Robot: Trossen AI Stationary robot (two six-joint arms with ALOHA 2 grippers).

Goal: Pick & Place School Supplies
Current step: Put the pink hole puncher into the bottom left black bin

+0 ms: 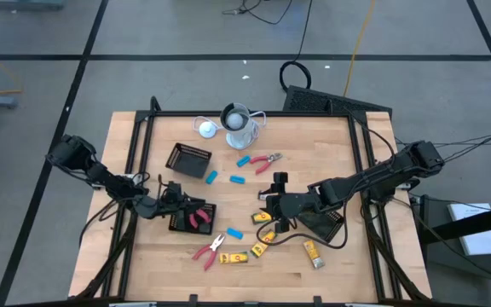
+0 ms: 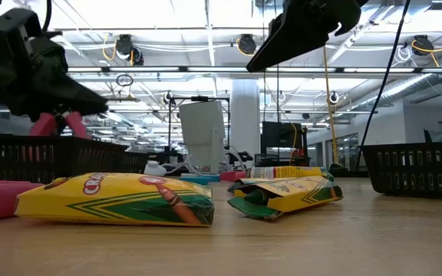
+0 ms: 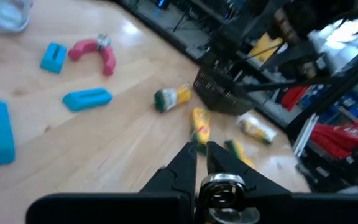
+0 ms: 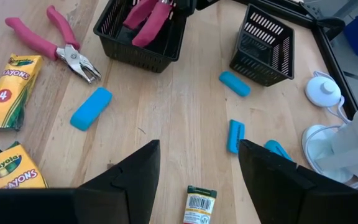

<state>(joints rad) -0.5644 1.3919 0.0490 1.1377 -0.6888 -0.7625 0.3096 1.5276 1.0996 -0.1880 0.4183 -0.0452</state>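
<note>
1. Nearest, at the front edge of the wooden surface (image 1: 331, 273): red-handled pliers (image 1: 209, 250) lying flat; just beside them two yellow crayon boxes (image 1: 233, 257) and (image 1: 259, 251); a third crayon box (image 1: 314, 253) apart, toward the right; in the low view these boxes (image 2: 117, 198) lie flat in the foreground.
2. Next, a light-blue eraser (image 1: 233, 232) between the pliers and the mid-row baskets.
3. Mid-row, left: left end effector (image 1: 175, 198) over a black mesh basket (image 1: 191, 217), holding a second pair of red-handled pliers (image 4: 146, 18); its fingers (image 3: 184, 163) nearly closed, tips almost touching.
4. Mid-row, right: right end effector (image 1: 274, 201) above the surface beside another crayon box (image 1: 264, 217); fingers (image 4: 129, 171) partly open, nothing between them; a small barcoded box (image 4: 199, 204) lies in the gap below.
5. Behind the right end effector: a black mesh basket (image 1: 324, 223), partly hidden by the arm.
6. Farther: two light-blue erasers (image 1: 212, 177) and (image 1: 238, 181), near each other.
7. Farther still: a tilted black mesh basket (image 1: 188, 159); another eraser (image 1: 243, 160); a third pair of pliers (image 1: 265, 160).
8. Farthest: white-grey round cup (image 1: 238, 124) with cable.
</note>
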